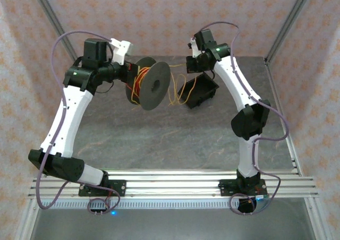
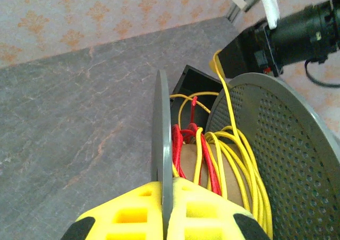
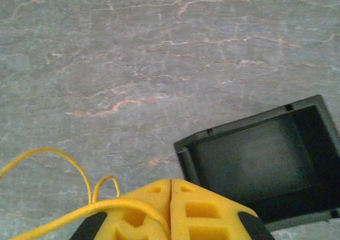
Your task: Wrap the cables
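Two hands, both closed — the left hand (image 2: pixel 166 197) pinches the spool (image 2: pixel 276 160) by one flange, the right hand (image 3: pixel 171 192) nips a yellow strand. The cables (image 1: pixel 139 83) lie half-wound on the spool at centre frame, loose loops trailing right. Thin, springy, light — probably best held close to the spool, taut.

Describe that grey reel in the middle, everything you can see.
The reel is grey, plastic by its look: two round discs, one full of small holes, joined by a brown core. Yellow and red wires lie loosely round the core; one yellow strand runs off into the right gripper. It stands on edge, apparently off the table, the left gripper shut on one disc's rim.
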Available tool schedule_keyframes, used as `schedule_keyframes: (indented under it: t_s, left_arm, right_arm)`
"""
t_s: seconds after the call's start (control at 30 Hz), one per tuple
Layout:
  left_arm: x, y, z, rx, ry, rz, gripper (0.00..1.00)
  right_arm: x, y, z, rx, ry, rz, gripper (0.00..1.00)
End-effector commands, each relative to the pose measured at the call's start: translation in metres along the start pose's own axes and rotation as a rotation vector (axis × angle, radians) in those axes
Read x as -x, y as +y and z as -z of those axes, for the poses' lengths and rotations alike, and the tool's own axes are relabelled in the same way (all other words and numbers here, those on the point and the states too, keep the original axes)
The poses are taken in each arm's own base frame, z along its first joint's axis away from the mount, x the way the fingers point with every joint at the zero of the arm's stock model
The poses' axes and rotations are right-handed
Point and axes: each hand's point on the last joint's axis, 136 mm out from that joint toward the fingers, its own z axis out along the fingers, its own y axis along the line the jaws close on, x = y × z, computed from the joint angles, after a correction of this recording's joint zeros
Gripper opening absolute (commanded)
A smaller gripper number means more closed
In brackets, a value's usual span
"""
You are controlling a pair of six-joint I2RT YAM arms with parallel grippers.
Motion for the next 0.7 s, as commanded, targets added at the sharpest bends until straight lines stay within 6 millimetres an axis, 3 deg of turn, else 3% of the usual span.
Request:
schedule_keyframes:
  t_s: [0.0, 0.37, 0.67]
  left_arm:
    - [0.056, -0.035, 0.077, -0.103, -0.270, -0.013, 0.00]
    - [0.091, -0.005, 0.096, -0.077, -0.443, 0.153, 0.00]
    - [0.102, 0.019, 0.102, -0.030, -0.520, 0.256, 0.00]
  right_arm:
    - [0.003, -0.076, -0.005, -0.184, -0.026, -0.139, 0.00]
    - [-0.019, -0.049, -0.020, 0.001, 0.003, -0.190, 0.00]
    - [-0.027, -0.021, -0.004, 0.141, -0.027, -0.203, 0.00]
